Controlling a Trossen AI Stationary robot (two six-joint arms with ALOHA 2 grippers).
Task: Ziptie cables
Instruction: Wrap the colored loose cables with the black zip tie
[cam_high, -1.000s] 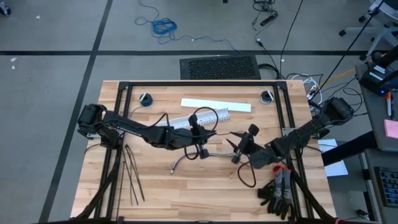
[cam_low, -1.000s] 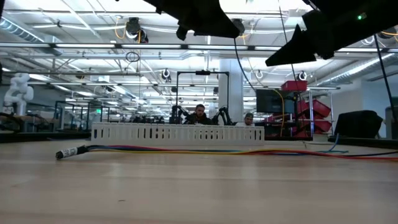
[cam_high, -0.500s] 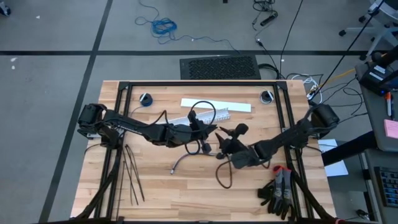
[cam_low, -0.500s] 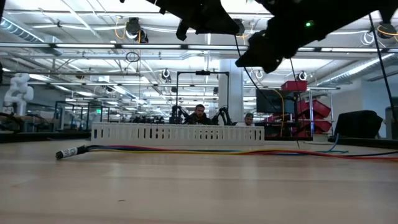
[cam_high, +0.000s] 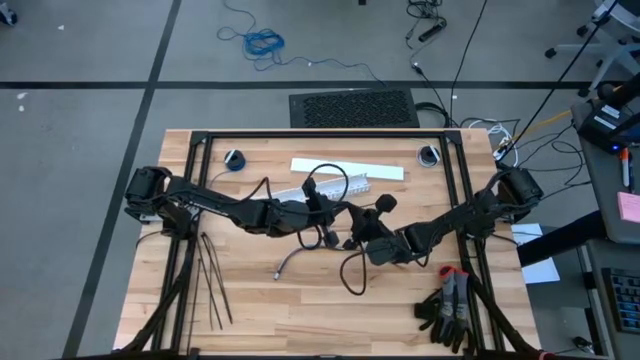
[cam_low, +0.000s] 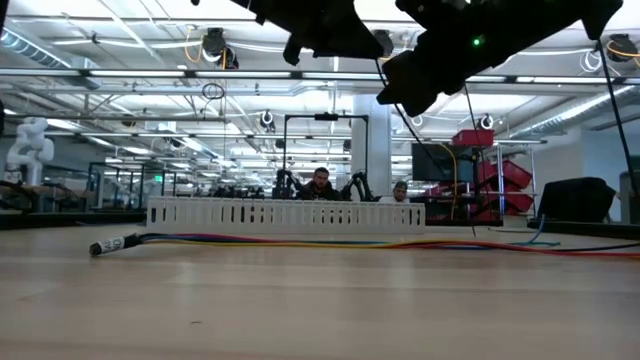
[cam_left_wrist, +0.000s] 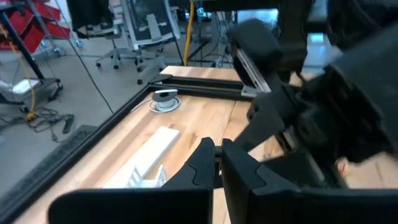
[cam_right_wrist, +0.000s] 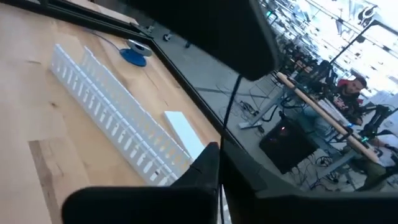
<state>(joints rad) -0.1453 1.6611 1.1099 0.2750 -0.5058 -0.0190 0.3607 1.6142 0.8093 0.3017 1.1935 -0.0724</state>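
The cables (cam_high: 300, 258) lie flat on the table, dark tip (cam_low: 105, 246) toward the near left. Loose zipties (cam_high: 212, 280) lie by the left near edge. Both grippers are raised above the table's middle, tips close together. My left gripper (cam_high: 337, 213) is shut (cam_left_wrist: 217, 163). My right gripper (cam_high: 349, 238) is shut (cam_right_wrist: 219, 163) just on its near right. In the right wrist view a thin black ziptie (cam_right_wrist: 233, 106) runs from my right fingertips up to the left gripper's underside. My left gripper has the ziptie's upper end, but its own body hides the place of contact; the fingers reach out nearly level toward the table's right. My right gripper pinches the ziptie's lower end (cam_right_wrist: 222, 147) between its two fingertips, coming nearly level from the table's right. The ziptie is clear of the table.
A white slotted duct (cam_low: 285, 215) lies just beyond the cables, with a flat white strip (cam_high: 345, 168) behind it. Two spools of wire sit near the far corners. Dark gloves (cam_high: 450, 305) lie at the near right. A black frame (cam_high: 320, 133) edges the table.
My right gripper has moved toward the table's left, up to the left gripper, rolling as it went, and has shut its fingers there. The cables on the table have not moved.
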